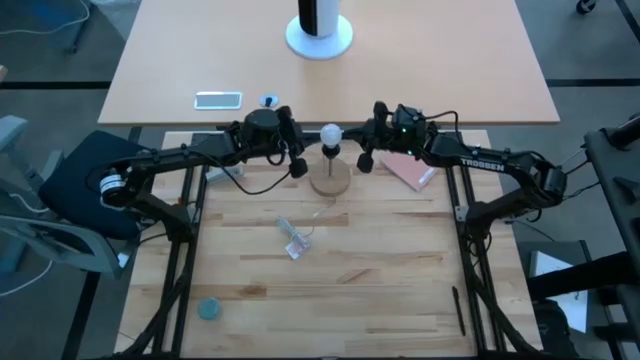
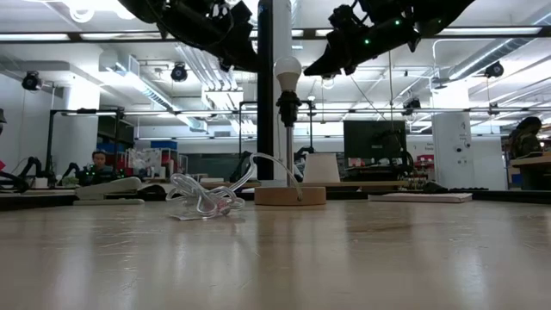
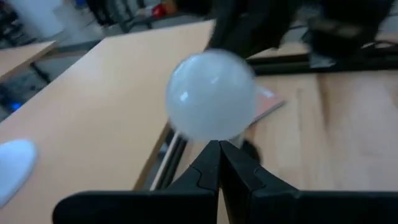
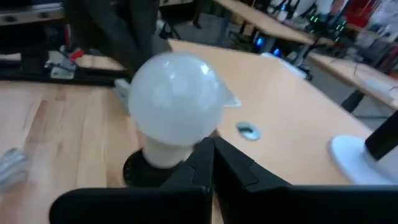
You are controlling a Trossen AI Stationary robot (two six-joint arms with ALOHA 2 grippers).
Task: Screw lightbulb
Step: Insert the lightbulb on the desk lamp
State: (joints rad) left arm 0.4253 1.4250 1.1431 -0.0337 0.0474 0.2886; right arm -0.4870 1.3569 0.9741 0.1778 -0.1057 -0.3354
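The frosted white lightbulb (image 1: pixel 330 133) stands upright in a black socket (image 2: pixel 287 108) on a thin stem above a round wooden base (image 1: pixel 331 181), which rests flat on the table. My left gripper (image 1: pixel 298 166) hangs shut just left of the bulb; in its wrist view the shut tips (image 3: pixel 219 149) point at the bulb (image 3: pixel 211 94). My right gripper (image 1: pixel 366 160) hangs shut just right of it, its tips (image 4: pixel 212 149) aimed at the bulb (image 4: pixel 177 93). In the low view both grippers stand a little apart from the bulb (image 2: pixel 287 71).
A bundled clear cord (image 1: pixel 293 238) lies on the table nearer than the base. A pink flat box (image 1: pixel 410 172) lies under my right arm. A teal disc (image 1: pixel 208 309) and a black pen (image 1: pixel 460 310) lie toward the near edge. A white stand (image 1: pixel 320 35) and a phone (image 1: pixel 218 99) sit on the far table.
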